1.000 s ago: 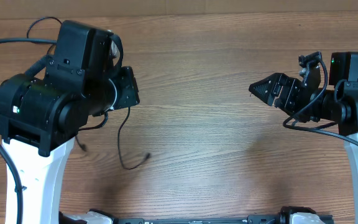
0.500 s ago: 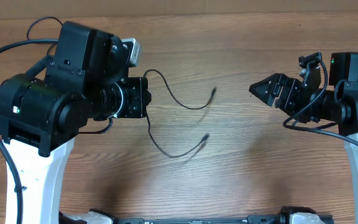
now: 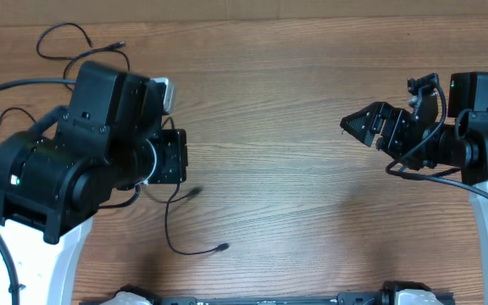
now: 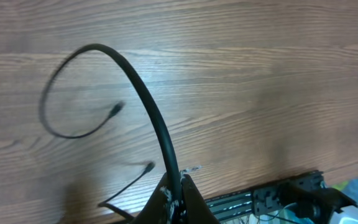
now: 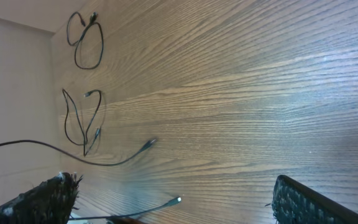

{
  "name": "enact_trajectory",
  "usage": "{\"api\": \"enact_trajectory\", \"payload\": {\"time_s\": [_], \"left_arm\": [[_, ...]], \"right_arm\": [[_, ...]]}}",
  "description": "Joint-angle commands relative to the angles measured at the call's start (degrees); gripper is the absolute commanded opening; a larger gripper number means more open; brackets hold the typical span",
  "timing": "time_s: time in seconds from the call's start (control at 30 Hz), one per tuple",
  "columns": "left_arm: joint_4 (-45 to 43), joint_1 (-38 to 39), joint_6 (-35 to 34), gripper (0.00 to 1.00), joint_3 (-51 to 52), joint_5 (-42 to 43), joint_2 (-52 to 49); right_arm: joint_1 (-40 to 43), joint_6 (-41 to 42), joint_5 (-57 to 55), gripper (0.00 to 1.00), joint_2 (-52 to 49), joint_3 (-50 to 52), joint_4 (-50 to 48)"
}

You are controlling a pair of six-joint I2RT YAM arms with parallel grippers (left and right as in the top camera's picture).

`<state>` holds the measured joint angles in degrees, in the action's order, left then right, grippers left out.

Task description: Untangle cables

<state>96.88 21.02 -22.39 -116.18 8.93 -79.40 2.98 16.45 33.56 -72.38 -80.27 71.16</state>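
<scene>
Your left gripper point(image 4: 180, 200) is pinching narrow on a cable point(image 4: 146, 102), with the jaws closed right on it at the bottom centre of the wrist view. From the pinch the cable is arcing up and over toward the upper left. It is then curling back down into a loop, and its plug point(image 4: 117, 109) is pointing in toward the middle of that loop. Just below, a second plug point(image 4: 150, 166) is lying near the gripper, its cord running off to the lower left. I cannot tell you whether that is the same cable's other end.

Overhead, your left gripper point(image 3: 176, 157) is sitting left of centre and pointing right. The cable point(image 3: 168, 230) is dropping beneath it toward the bottom edge, then curving right along the table point(image 3: 303, 195).

Further out, a far cable point(image 3: 108, 45) is lying in loose curls at the upper left corner, well apart from that gripper.

Your right gripper point(image 3: 346, 124) is hanging at the right side of the frame, holding nothing. Its wrist view is showing the fingers point(image 5: 48, 199) spread wide, one in each bottom corner. At the upper left of that same view, an upper loop point(image 5: 86, 40) and a lower loop point(image 5: 82, 121) of thin cord are lying on the wood, apart from each other.
</scene>
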Motion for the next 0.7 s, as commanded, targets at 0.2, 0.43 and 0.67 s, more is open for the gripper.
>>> {"api": "enact_trajectory", "payload": {"time_s": [0.2, 0.43, 0.67], "left_arm": [[-0.1, -7.3, -4.0, 0.04, 5.6, -4.9, 1.2], [-0.1, -18.4, -3.6, 0.04, 11.7, -4.9, 1.1], [-0.3, -27.9, -2.9, 0.04, 16.9, -5.8, 1.1]], "right_arm": [[0.2, -0.4, -0.5, 1.00, -0.1, -0.8, 0.1], [0.2, -0.4, -0.5, 1.00, -0.1, -0.8, 0.1], [0.2, -0.5, -0.5, 1.00, -0.1, -0.8, 0.1]]}}
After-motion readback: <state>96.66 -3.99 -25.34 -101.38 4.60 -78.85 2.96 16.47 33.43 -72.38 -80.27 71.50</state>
